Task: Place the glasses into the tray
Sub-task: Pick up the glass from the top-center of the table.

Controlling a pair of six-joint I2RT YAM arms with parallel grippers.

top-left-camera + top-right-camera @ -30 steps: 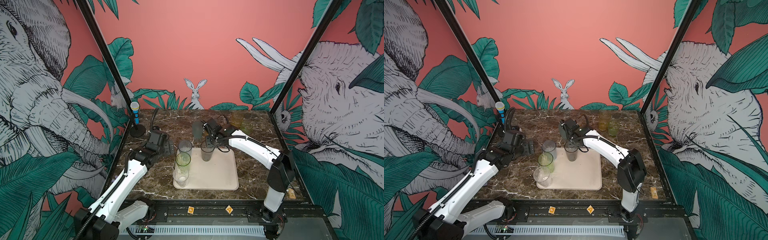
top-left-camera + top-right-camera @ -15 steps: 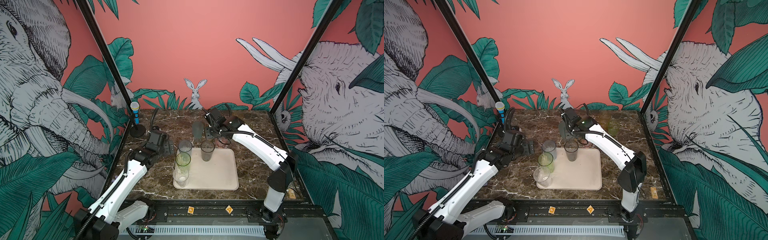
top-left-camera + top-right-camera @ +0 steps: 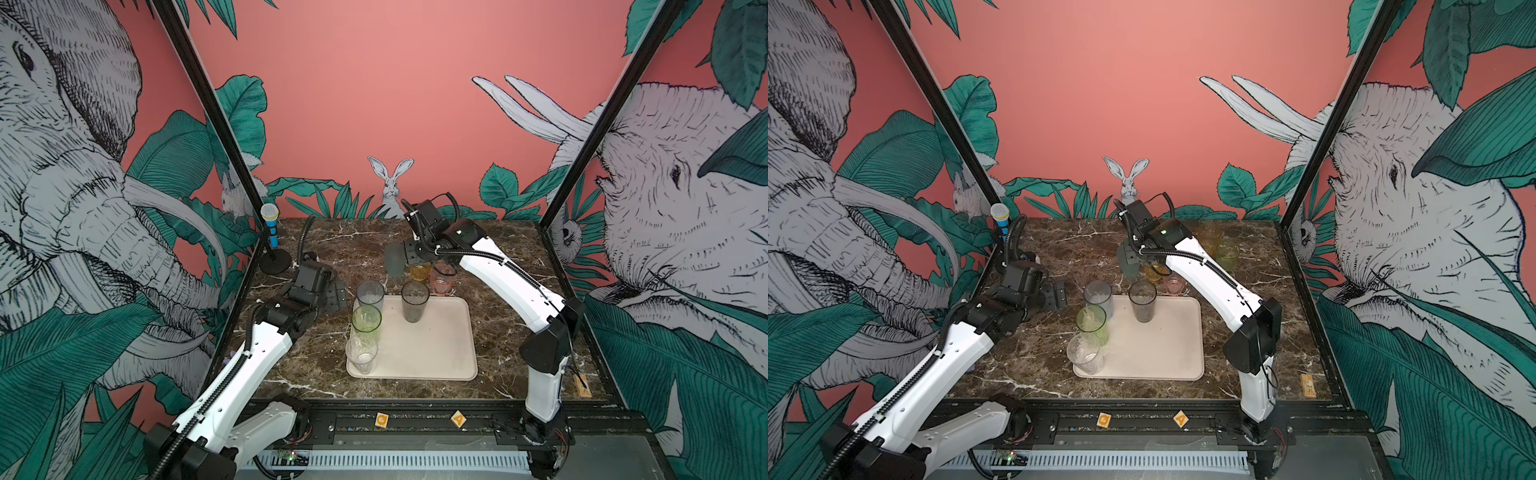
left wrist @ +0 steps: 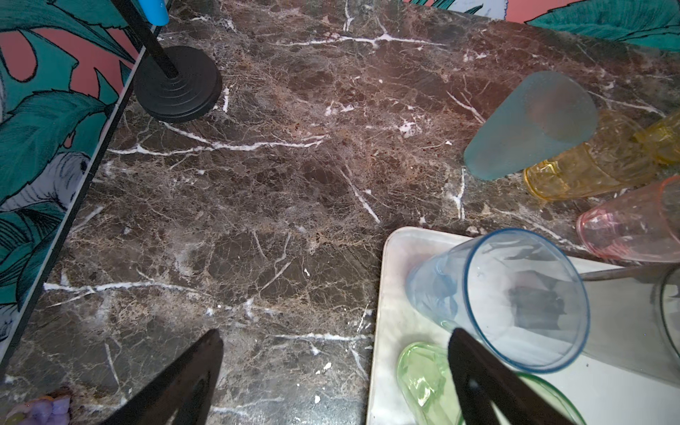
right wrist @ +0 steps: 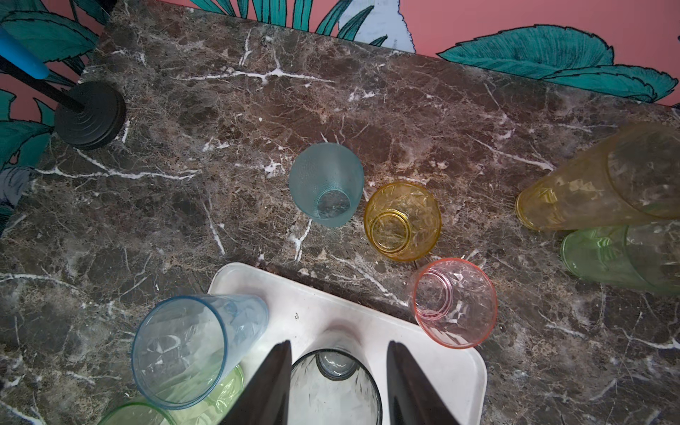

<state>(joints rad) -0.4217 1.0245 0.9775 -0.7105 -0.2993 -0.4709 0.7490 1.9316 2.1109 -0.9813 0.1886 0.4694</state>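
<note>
The cream tray (image 3: 440,353) already carries four tall tumblers, the grey-blue tumbler (image 3: 370,293), green tumbler (image 3: 365,320) and clear tumbler (image 3: 361,353) down its left edge and the smoky tumbler (image 3: 414,301) at the back. The frosted teal glass (image 5: 325,184), tall yellow glass (image 5: 588,191), tall green glass (image 5: 618,257), short amber glass (image 5: 403,220) and pink glass (image 5: 454,301) stand on the marble beyond it. The right gripper (image 5: 338,344) hangs over the tray's far edge, fingers apart and empty, and the left gripper (image 4: 335,333) gapes wide over bare marble, so probably it should drop straight onto the teal one, pinch gently and lift clear of the amber neighbour.
</note>
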